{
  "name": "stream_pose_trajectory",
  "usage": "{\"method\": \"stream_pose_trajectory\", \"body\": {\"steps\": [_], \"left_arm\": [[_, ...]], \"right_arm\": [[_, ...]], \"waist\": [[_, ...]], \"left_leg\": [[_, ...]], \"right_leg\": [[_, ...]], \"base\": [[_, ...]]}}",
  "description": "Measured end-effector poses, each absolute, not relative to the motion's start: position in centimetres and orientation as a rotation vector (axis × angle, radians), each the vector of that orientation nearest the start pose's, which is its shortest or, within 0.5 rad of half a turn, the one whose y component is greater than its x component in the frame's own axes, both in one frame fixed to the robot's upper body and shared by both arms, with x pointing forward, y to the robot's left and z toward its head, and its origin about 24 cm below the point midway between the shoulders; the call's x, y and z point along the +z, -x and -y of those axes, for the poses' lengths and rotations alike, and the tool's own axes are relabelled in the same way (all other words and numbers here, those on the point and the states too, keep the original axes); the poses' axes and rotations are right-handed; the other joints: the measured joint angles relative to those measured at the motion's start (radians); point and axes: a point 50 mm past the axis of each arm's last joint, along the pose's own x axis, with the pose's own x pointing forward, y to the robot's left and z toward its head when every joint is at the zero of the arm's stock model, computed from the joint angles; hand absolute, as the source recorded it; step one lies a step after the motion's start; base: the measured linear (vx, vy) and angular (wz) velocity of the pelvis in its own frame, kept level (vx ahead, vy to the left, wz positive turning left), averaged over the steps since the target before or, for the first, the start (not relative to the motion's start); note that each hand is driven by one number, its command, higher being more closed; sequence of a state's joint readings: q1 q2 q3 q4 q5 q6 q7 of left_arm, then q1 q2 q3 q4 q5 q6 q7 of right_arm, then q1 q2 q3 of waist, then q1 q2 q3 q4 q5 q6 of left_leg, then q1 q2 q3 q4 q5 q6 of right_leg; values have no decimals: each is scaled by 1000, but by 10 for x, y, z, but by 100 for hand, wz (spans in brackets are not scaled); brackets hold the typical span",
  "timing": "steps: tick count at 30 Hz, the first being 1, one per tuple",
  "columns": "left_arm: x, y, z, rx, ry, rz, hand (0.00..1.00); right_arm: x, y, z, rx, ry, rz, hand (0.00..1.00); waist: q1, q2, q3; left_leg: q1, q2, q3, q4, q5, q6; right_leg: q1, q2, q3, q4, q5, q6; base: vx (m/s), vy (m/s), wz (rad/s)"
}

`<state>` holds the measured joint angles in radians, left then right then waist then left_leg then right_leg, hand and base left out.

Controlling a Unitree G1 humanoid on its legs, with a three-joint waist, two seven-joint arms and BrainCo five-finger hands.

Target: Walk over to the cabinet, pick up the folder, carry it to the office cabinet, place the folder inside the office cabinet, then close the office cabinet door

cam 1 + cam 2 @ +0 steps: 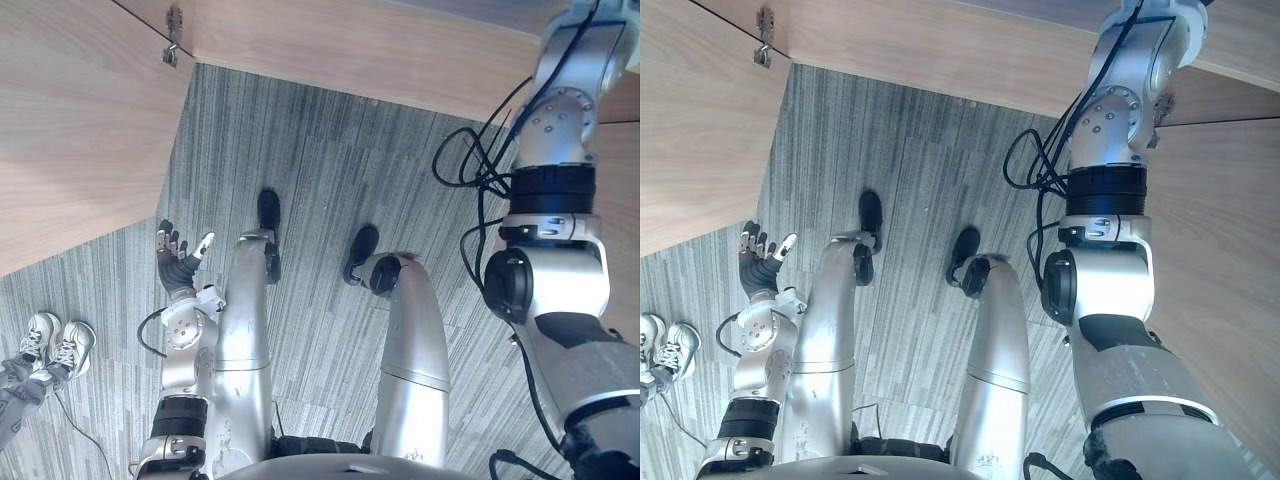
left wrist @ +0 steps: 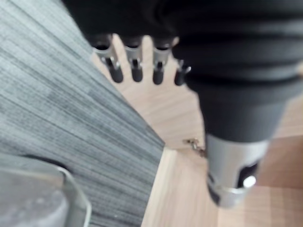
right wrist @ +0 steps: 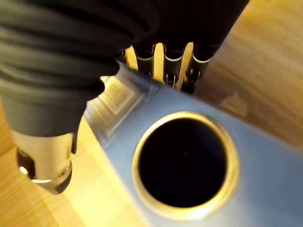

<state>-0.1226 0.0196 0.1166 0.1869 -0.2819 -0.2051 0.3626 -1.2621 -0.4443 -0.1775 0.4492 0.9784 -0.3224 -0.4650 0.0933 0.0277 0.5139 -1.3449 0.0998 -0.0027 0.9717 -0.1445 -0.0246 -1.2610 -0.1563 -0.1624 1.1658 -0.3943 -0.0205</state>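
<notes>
Cabinet (image 1: 70,130): pale wood panels bordering the grey carpet (image 1: 330,170).
Folder (image 3: 270,170): blue-grey, ringed finger hole in its spine, lying against the raised right hand (image 3: 57,56); grip cannot be told.
Handling: probably stiff, fairly heavy, smooth; take it by the spine.
Left hand (image 1: 180,255): spread, empty, hanging low.

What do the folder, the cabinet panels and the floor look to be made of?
Folder: smooth blue-grey board or plastic, matte, with a metal-looking ring round its hole. Cabinet panels: light wood-grain laminate or veneer, hard to tell which. Floor: grey striped carpet, apparently low-pile.
</notes>
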Motion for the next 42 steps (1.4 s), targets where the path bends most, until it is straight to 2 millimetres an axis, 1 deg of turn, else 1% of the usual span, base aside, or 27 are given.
{"method": "stream_pose_trajectory", "body": {"steps": [6,14,20,22,26,28,30,33,36,39,42], "left_arm": [[44,-269,-195,486,294,102,0],[43,-269,-195,487,294,101,0],[41,-269,-195,491,292,91,0],[36,-268,-195,496,288,70,0],[34,-268,-196,500,287,56,0],[32,-268,-196,501,285,49,0],[31,-267,-197,504,284,43,0],[21,-266,-196,507,277,-4,0],[17,-266,-197,510,273,-27,0],[16,-265,-198,515,273,-33,0],[15,-265,-199,524,274,-38,0]], "right_arm": [[384,-342,227,-199,-972,929,0],[382,-344,225,-196,-965,909,0],[370,-354,224,-213,-931,835,0],[363,-357,224,-219,-888,808,0],[362,-359,222,-205,-830,794,0],[357,-364,225,-218,-808,760,0],[358,-363,227,-224,-801,762,0],[355,-366,233,-245,-784,739,0],[353,-367,235,-260,-778,729,0],[350,-369,236,-281,-741,716,0],[347,-371,238,-331,-649,698,0]], "waist": [[1,0,0],[-9,0,0],[-12,0,-13],[-16,-1,-21],[-21,-1,-24],[-26,-1,-25],[-28,-1,-25],[-30,-1,-25],[-32,-1,-25],[-33,-1,-25],[-33,-1,-26]], "left_leg": [[3,11,2,-2,0,0],[27,21,4,-35,18,-8],[50,31,4,-55,24,-10],[59,32,5,-71,28,-10],[67,37,6,-86,34,-8],[76,37,5,-89,34,-8],[77,38,6,-94,37,-4],[87,39,10,-112,43,0],[93,40,17,-119,45,4],[95,46,19,-120,46,4],[106,47,25,-122,46,5]], "right_leg": [[1,8,-1,-8,6,-8],[13,22,-1,-34,22,-17],[37,34,-5,-60,33,-20],[45,38,-5,-79,41,-18],[54,43,-6,-100,52,-17],[66,44,-7,-109,55,-14],[68,45,-8,-119,61,-13],[78,48,-6,-142,76,-7],[83,49,-2,-156,85,-5],[88,55,-1,-166,93,-3],[96,55,3,-170,97,-2]], "base": [[-6,24,-5],[-4,5,-3],[1,8,-4],[9,16,-4],[13,19,-5],[0,0,0],[-2,13,-2],[-4,27,-4],[-6,28,-6],[-12,26,-8],[-15,18,-4]]}}
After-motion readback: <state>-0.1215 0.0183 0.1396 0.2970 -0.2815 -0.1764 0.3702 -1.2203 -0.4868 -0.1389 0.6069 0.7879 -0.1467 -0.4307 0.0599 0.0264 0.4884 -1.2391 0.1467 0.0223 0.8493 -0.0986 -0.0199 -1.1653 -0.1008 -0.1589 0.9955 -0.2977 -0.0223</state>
